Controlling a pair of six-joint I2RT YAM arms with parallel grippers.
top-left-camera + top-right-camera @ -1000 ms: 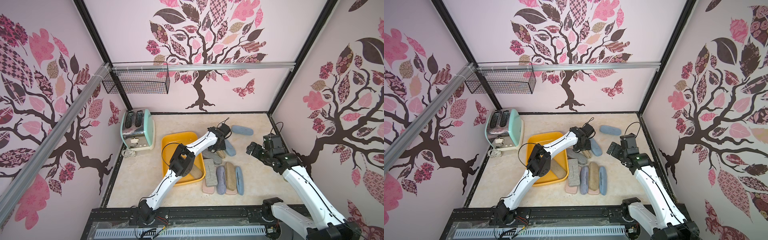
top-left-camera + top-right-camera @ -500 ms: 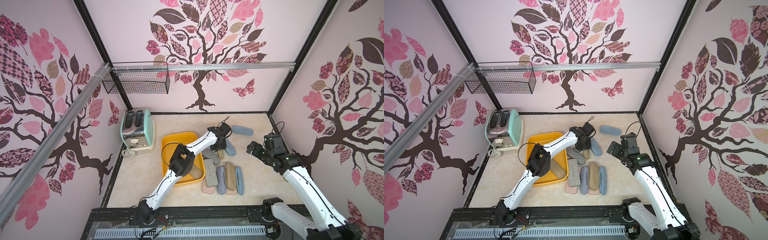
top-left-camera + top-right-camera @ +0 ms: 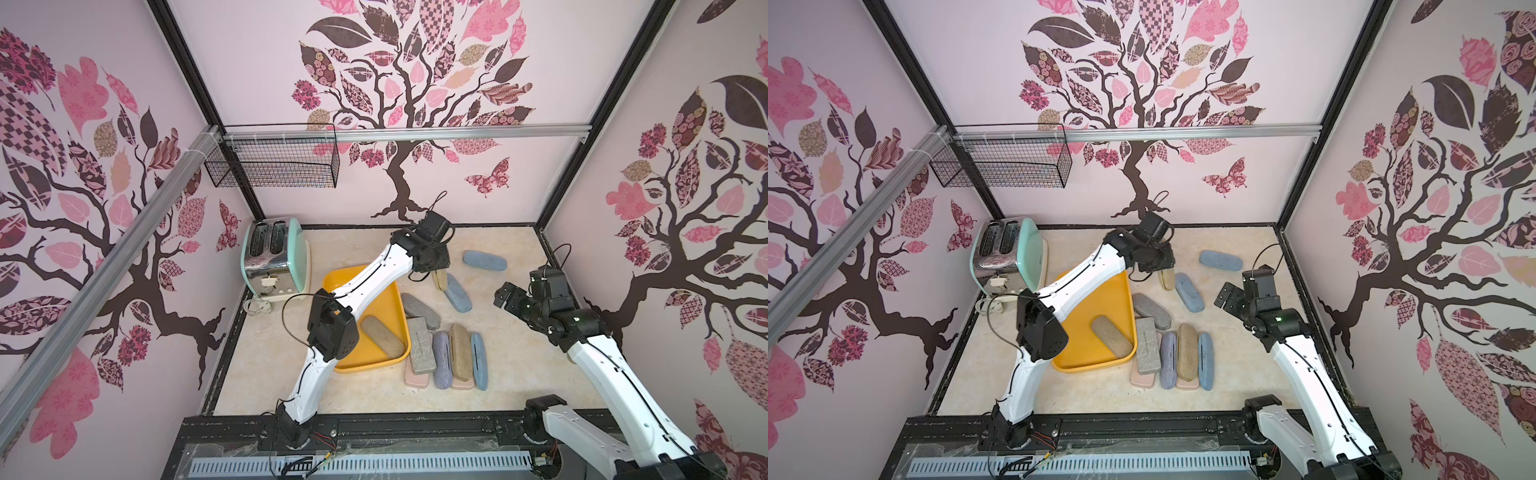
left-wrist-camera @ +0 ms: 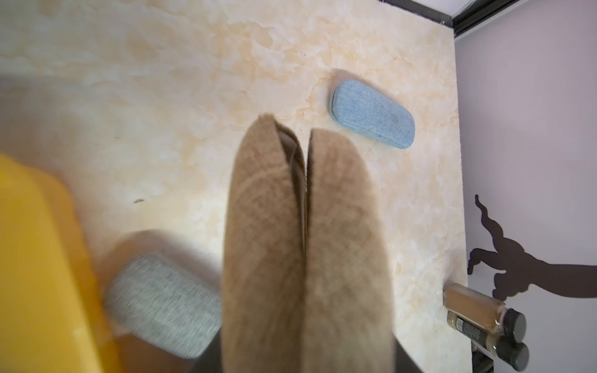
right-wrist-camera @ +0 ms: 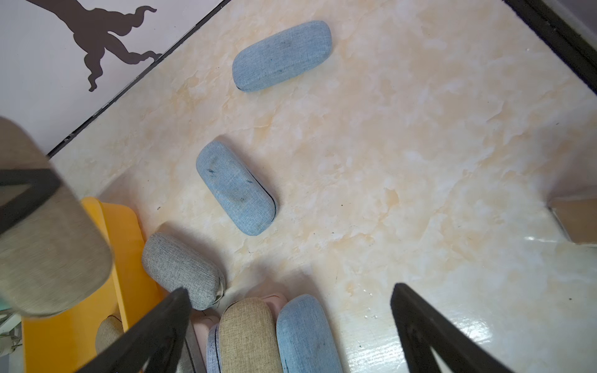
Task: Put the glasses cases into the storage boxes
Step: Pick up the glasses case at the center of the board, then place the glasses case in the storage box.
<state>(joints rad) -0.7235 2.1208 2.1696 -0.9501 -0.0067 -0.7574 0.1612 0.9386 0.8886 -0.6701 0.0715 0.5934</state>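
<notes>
Top views: L tool (image 3: 435, 271) grips tan case (image 3: 439, 280) near yellow tray (image 3: 370, 359).

At the left rear of the table (image 3: 519, 353) stands the toaster (image 3: 274, 257), with the wire basket (image 3: 274, 164) on the rail (image 3: 457, 134) above it. Right of the toaster sits the tray (image 3: 376, 362), one case (image 3: 382, 336) lying in it. Against the tray's right rim lies a second case (image 3: 419, 305), with the row of cases (image 3: 451, 353) side by side before it. Behind the tray's right rear corner, the left gripper (image 3: 435, 272) grips the held case (image 3: 439, 279). Just right of it lies the neighbour case (image 3: 457, 292); farther back, the lone case (image 3: 484, 260).
</notes>
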